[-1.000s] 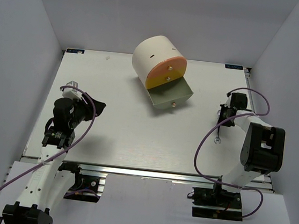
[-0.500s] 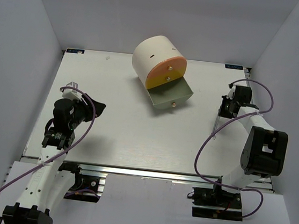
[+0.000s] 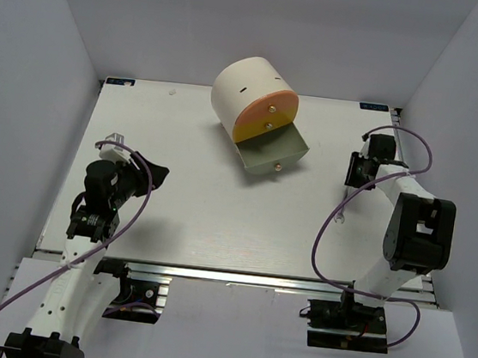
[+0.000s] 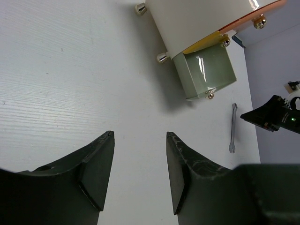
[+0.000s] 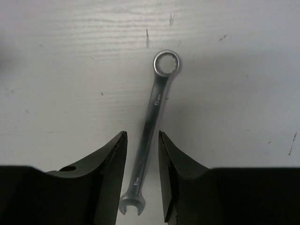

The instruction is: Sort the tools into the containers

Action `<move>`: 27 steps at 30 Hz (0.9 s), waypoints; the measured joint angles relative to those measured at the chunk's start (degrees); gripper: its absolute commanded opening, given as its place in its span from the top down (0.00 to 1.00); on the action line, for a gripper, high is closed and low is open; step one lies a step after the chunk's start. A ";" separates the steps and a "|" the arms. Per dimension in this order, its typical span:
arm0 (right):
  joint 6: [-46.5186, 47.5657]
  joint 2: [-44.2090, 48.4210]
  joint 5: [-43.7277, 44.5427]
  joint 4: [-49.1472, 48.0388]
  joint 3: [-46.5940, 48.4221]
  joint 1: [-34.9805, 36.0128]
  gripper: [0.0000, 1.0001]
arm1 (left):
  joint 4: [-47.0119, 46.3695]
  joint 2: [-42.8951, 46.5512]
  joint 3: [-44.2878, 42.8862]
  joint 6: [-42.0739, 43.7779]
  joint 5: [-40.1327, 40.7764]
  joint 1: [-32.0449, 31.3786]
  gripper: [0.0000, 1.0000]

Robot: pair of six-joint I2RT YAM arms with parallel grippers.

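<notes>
The white table carries the cream cylinder cabinet at its far middle, with the grey-green drawer pulled out. The left gripper hovers over bare tabletop, fingers spread and holding nothing. The right gripper straddles the silver spanner — fingers parted, not clamping it — which lies flat near the table's right edge.

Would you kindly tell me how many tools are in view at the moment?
1: a silver spanner lies flat on the table near its right edge, under the open right gripper. More may be hidden inside the cabinet.
</notes>
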State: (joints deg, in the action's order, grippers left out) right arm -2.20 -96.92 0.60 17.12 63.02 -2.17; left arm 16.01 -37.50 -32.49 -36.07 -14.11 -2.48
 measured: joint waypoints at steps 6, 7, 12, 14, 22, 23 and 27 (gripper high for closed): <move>-0.39 -2.29 2.21 1.20 -2.21 0.00 0.61 | 0.35 0.33 0.35 -0.22 0.00 0.00 0.42; -0.46 -2.80 2.40 1.14 -2.29 0.00 0.61 | 0.35 0.33 0.37 -0.24 0.00 0.00 0.42; -0.90 -5.22 3.21 -0.22 -2.01 0.04 0.66 | 0.46 0.33 0.42 -0.24 0.00 0.00 0.42; -0.98 -5.73 3.76 -0.96 -1.62 0.02 0.72 | 0.57 0.33 0.42 -0.24 0.00 0.00 0.42; -2.03 -6.54 5.11 -3.82 -1.46 0.00 1.00 | 0.83 0.44 0.42 -0.37 0.13 0.00 0.42; -2.05 -6.51 5.03 -4.07 -1.62 0.00 1.00 | 0.83 0.50 0.42 -0.39 0.15 0.00 0.42; -2.19 -6.29 3.37 -4.00 -1.60 -0.09 1.00 | 1.09 0.83 0.42 -0.37 0.20 0.00 0.42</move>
State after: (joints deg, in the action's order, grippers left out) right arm -4.38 -103.22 3.97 13.13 61.43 -2.26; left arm 17.10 -36.67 -32.08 -36.45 -13.91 -2.48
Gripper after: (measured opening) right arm 0.090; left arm 0.580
